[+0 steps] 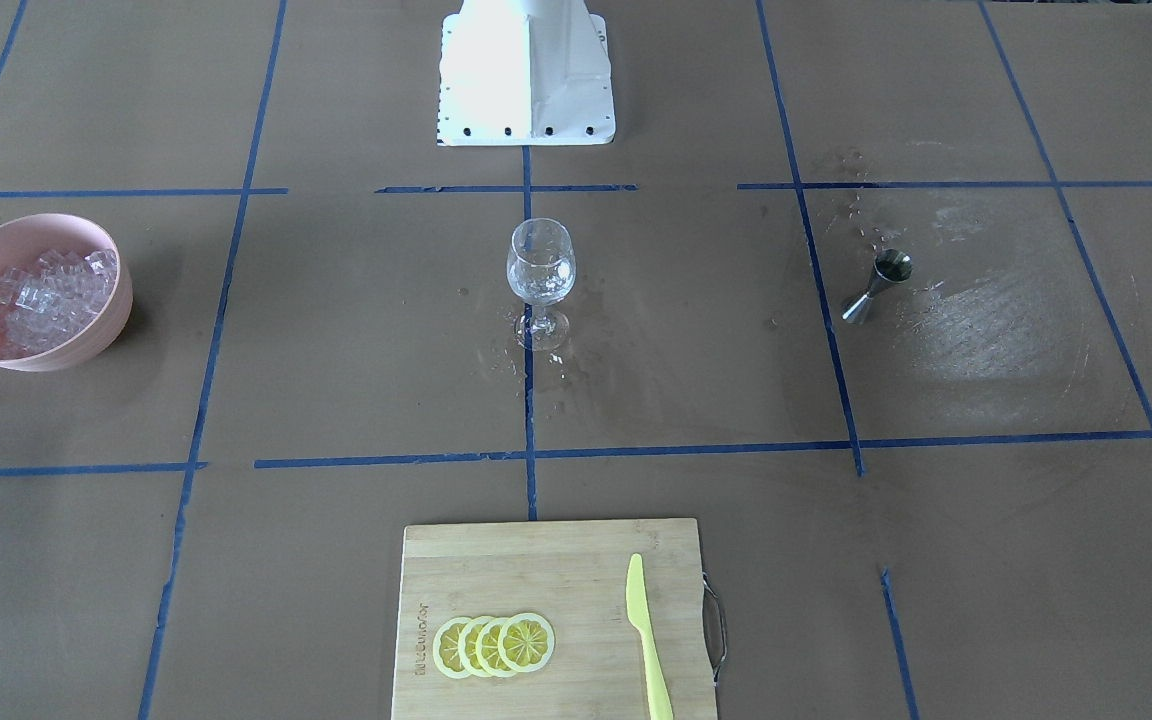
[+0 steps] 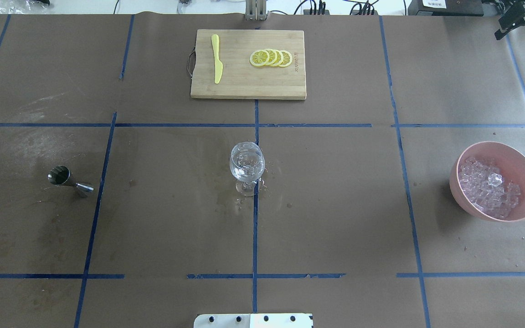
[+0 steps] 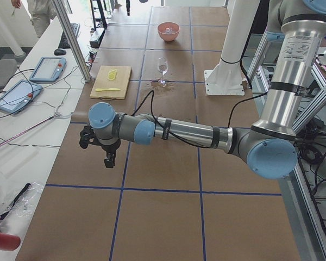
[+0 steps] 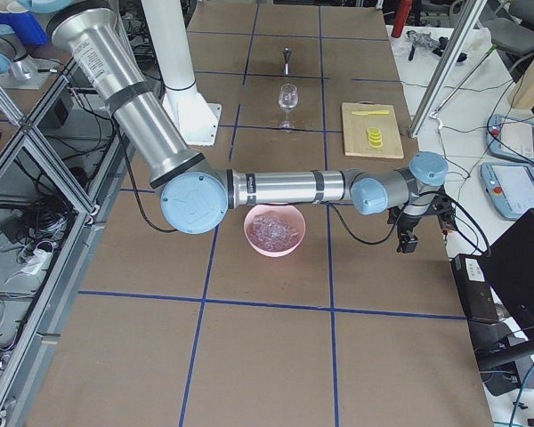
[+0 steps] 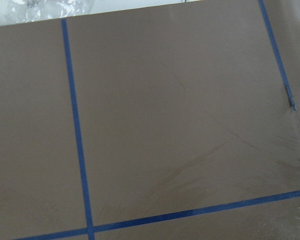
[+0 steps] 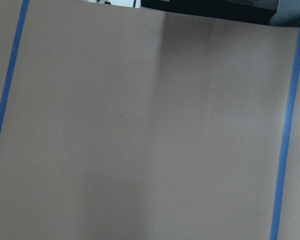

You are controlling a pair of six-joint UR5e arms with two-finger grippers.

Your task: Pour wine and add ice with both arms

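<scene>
A stemmed wine glass (image 1: 540, 270) stands at the table's middle, also in the overhead view (image 2: 246, 165). It holds clear glassy contents; I cannot tell liquid from cubes. The ice (image 2: 488, 187) is heaped in a pink bowl (image 2: 524, 168) on my right side, also in the front view (image 1: 86, 345). A steel jigger (image 2: 69, 178) stands on my left side. My left gripper (image 3: 108, 160) hangs over the table's far left corner, away from everything. My right gripper (image 4: 409, 238) hangs past the bowl at the far right edge (image 2: 515, 25). Both are open.
A wooden cutting board (image 2: 244, 86) with lemon slices (image 2: 271, 58) and a yellow-green knife (image 2: 217, 59) lies at the far middle. Wet spots (image 2: 239, 200) surround the glass's foot. The white base (image 1: 526, 75) stands at the near middle. Both wrist views show mostly brown paper with blue tape.
</scene>
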